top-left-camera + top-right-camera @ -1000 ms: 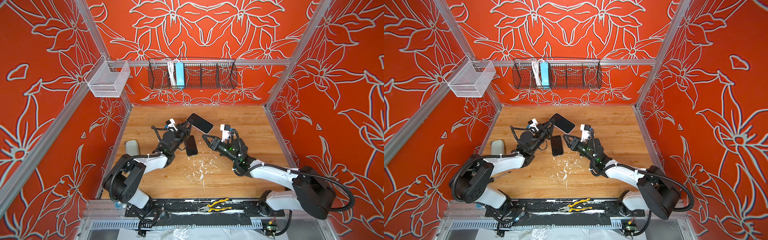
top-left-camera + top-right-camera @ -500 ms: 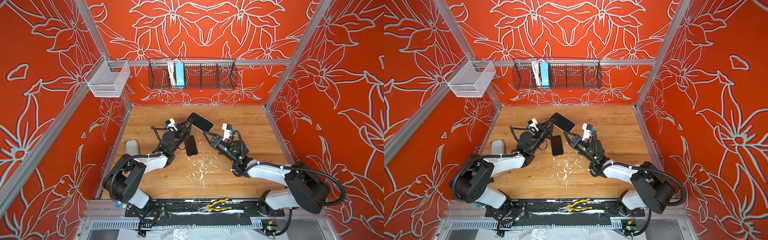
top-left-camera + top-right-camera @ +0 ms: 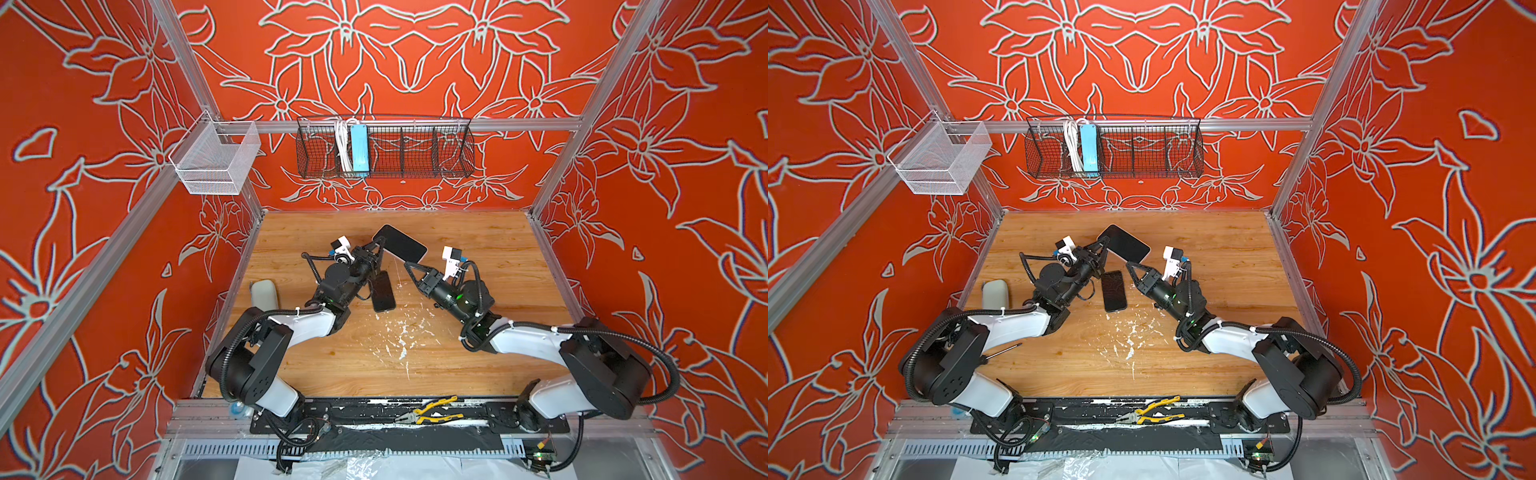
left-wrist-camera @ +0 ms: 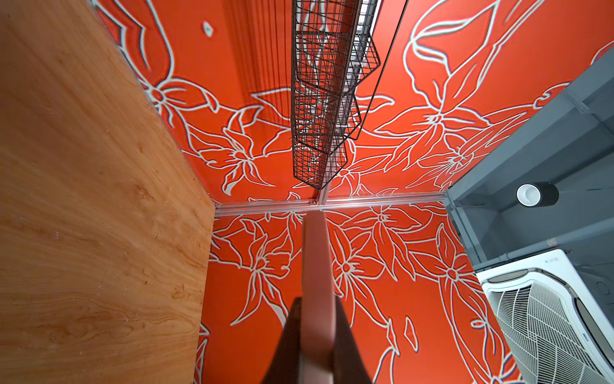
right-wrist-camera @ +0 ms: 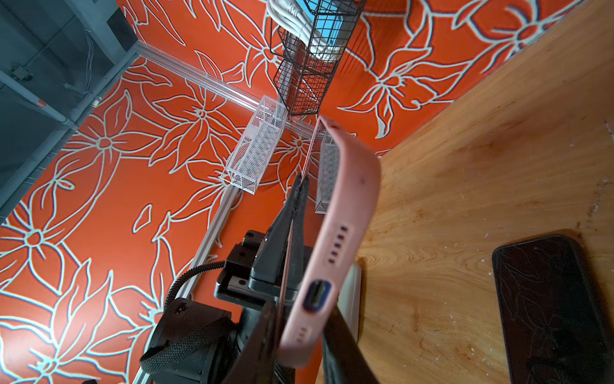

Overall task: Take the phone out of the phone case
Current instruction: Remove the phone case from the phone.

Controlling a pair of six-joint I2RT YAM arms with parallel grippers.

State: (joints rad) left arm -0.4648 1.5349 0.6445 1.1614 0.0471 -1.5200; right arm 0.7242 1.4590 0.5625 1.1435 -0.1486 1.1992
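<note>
One phone case (image 3: pixel 400 248), left pincer (image 3: pixel 379 249) clamped, right pincer (image 3: pixel 412 266) closing on end

The table (image 3: pixel 490 357) is bare along its right side and far edge — open passage there. The middle is blocked: the phone case (image 3: pixel 401 244) hangs aloft, a black phone (image 3: pixel 383 291) flat nearby. A grey slab (image 3: pixel 264 293) crowds the left wall.

Dusty-pink phone case (image 5: pixel 349 186); glossy black phone (image 3: pixel 383 292); honey wood-grain table (image 3: pixel 478 353) (white-flecked centrally); pale grey slab (image 3: pixel 264 293) at 9 o'clock; yellow-handled pliers (image 3: pixel 432 410) at 6 o'clock; orange walls (image 3: pixel 415 62), pale flower outlines.
</note>
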